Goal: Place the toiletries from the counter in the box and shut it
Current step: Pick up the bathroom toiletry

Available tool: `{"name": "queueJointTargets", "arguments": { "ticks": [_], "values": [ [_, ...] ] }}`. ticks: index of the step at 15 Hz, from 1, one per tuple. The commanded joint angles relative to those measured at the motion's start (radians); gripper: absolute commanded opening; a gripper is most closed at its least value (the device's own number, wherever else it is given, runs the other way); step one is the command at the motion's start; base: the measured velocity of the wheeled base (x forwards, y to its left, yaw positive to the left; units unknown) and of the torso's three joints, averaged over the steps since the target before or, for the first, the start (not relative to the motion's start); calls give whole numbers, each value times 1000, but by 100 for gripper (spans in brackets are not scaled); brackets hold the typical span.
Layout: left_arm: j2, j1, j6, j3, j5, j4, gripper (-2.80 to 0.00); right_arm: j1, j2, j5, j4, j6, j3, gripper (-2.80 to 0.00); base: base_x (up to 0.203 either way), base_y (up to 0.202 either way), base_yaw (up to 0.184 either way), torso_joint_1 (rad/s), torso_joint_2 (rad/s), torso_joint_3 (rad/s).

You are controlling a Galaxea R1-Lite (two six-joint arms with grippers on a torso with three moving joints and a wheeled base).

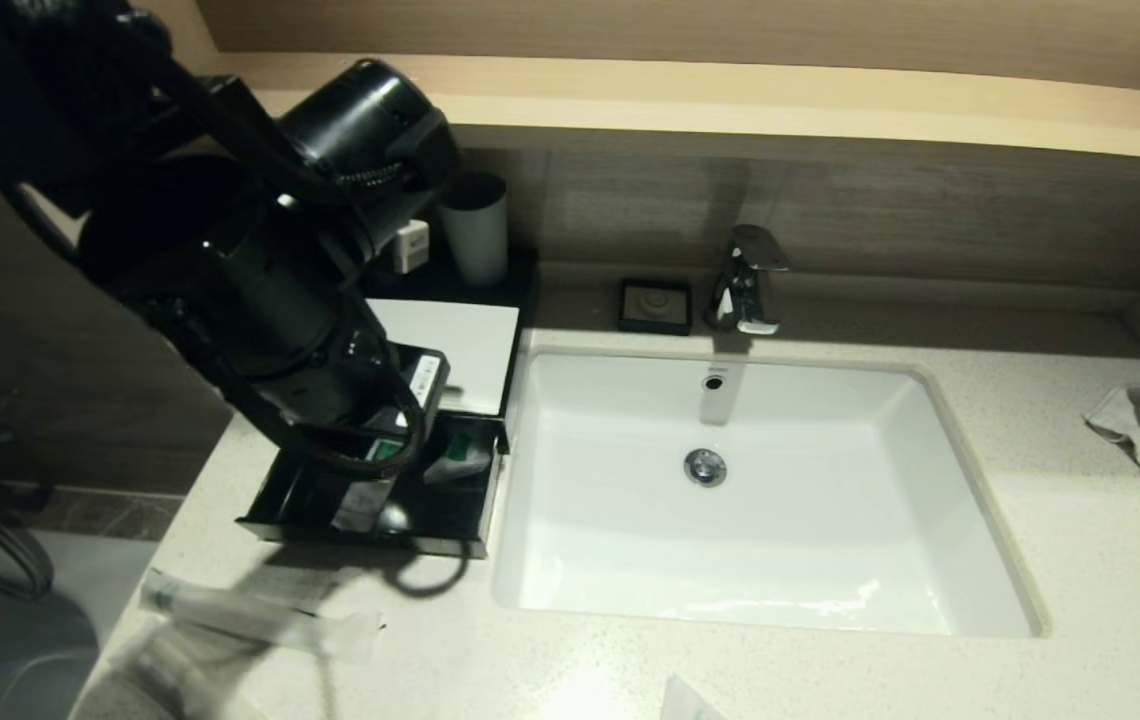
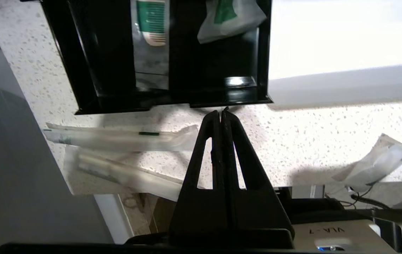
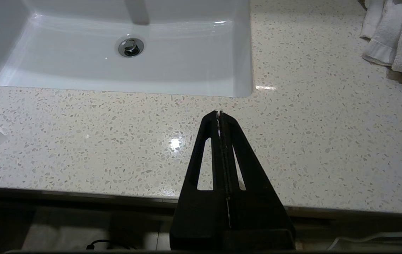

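The black box (image 1: 460, 340) with a white top panel stands left of the basin, its drawer (image 2: 91, 70) pulled out. Two packets with green print (image 2: 151, 24) (image 2: 229, 17) lie inside the drawer. Two long slim toiletries (image 2: 116, 139) (image 2: 127, 173) lie on the counter (image 1: 830, 680) in front of the drawer, and a flat packet (image 2: 373, 165) lies further along near the counter's edge. My left gripper (image 2: 221, 112) is shut and empty, its tips just at the drawer's front. The left arm (image 1: 270, 300) hides much of the box. My right gripper (image 3: 219, 113) hangs shut and empty above the counter, in front of the basin.
The white basin (image 1: 780, 560) fills the middle, with a tap (image 1: 748, 280) and a small black soap dish (image 1: 655, 305) behind it. A cup (image 1: 475, 230) stands behind the box. A towel (image 3: 395, 35) lies at the far right. The counter's front edge is close to the slim packets.
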Motion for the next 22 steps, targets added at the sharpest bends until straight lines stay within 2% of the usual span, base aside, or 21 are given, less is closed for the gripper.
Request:
{"name": "queueJointTargets", "arguments": {
  "ticks": [1,7,9,12,16,22],
  "values": [
    [-1,-55,-15,7,2,14,-280,0,0,0,0,0,0,-280,0,0,0,0,0,0],
    [-40,-238,-17,126,-25,9,-280,0,0,0,0,-1,0,-280,0,0,0,0,0,0],
    [-51,-266,-15,157,-53,5,-280,0,0,0,0,0,0,-280,0,0,0,0,0,0],
    [-27,-267,-14,178,-87,-1,-280,0,0,0,0,0,0,-280,0,0,0,0,0,0],
    [50,-325,-9,159,-83,-100,-280,0,0,0,0,-1,0,-280,0,0,0,0,0,0],
    [161,-447,-14,8,-85,-114,-280,0,0,0,0,0,0,-280,0,0,0,0,0,0]
  ]
}}
